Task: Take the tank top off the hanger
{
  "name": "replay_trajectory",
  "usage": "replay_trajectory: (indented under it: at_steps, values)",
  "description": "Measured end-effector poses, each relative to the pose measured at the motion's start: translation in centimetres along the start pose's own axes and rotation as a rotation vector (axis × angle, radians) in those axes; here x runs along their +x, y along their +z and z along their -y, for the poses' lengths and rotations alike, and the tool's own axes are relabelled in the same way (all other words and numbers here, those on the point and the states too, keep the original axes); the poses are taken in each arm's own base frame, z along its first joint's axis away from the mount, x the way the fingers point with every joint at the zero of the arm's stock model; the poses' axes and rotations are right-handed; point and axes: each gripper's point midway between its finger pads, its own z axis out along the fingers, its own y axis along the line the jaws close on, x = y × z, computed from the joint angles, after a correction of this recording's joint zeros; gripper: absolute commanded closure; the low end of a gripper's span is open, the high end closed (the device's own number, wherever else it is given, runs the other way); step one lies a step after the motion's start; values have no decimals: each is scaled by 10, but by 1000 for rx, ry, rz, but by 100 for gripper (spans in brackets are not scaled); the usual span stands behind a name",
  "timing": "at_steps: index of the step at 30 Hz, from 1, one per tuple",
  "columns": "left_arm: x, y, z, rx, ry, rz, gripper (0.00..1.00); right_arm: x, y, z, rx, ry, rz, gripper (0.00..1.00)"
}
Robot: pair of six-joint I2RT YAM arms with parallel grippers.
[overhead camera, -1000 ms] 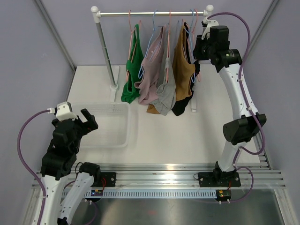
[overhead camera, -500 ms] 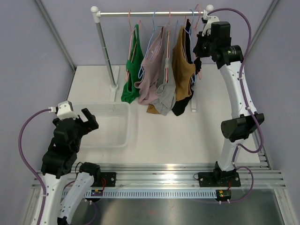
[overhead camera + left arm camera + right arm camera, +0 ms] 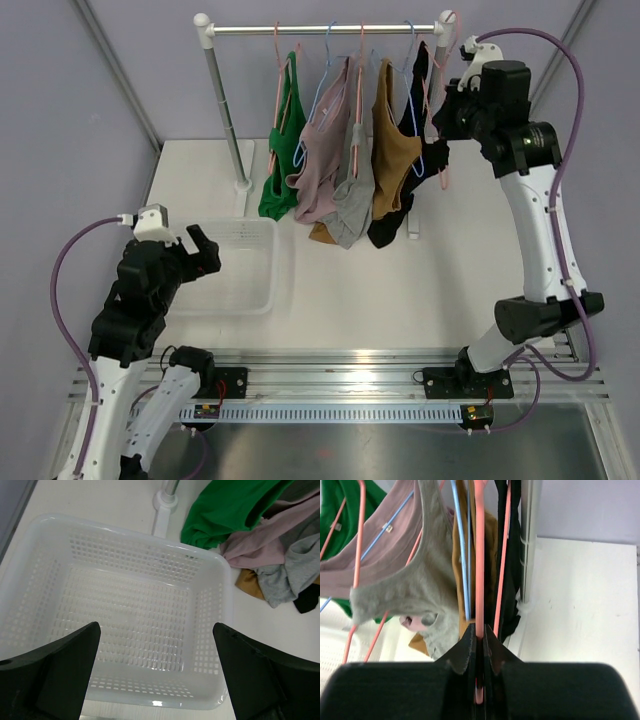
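My right gripper sits up at about 1 o'clock in the overhead view, jaws clamped shut on the pink hanger. The black tank top hangs on that hanger at the right end of the rail, just beside the brown top. My left gripper hovers at 8 o'clock over the white basket on the desk, jaws wide open, holding nothing.

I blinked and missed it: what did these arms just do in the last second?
The right gripper closed on the pink hanger and swung it rightward, dragging the black tank top along. The left gripper stays open by the basket; the brown top shifted slightly right, and the other tops hang unmoved.
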Motion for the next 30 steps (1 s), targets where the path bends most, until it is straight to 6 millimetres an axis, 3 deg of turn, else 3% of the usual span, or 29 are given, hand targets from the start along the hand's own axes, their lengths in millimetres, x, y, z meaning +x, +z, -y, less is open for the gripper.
replay_trajectory:
  at_steps: [11, 17, 21, 26, 30]
  values:
    - [-15, -13, 81, 364, 41, -66, 1, 9, -130, -1, 4, 53, 97, 100]
    - [-5, -36, 144, 590, 122, -138, 1, 25, -198, -3, -3, 72, 114, 100]
    - [-10, -63, 195, 744, 172, -133, 1, 21, -242, -5, -14, 76, 152, 100]
    - [-37, -100, 259, 911, 194, -52, 1, 8, -291, -14, -58, 70, 240, 100]
    - [-73, -124, 311, 999, 201, 65, 1, 20, -314, -26, -138, 61, 253, 100]
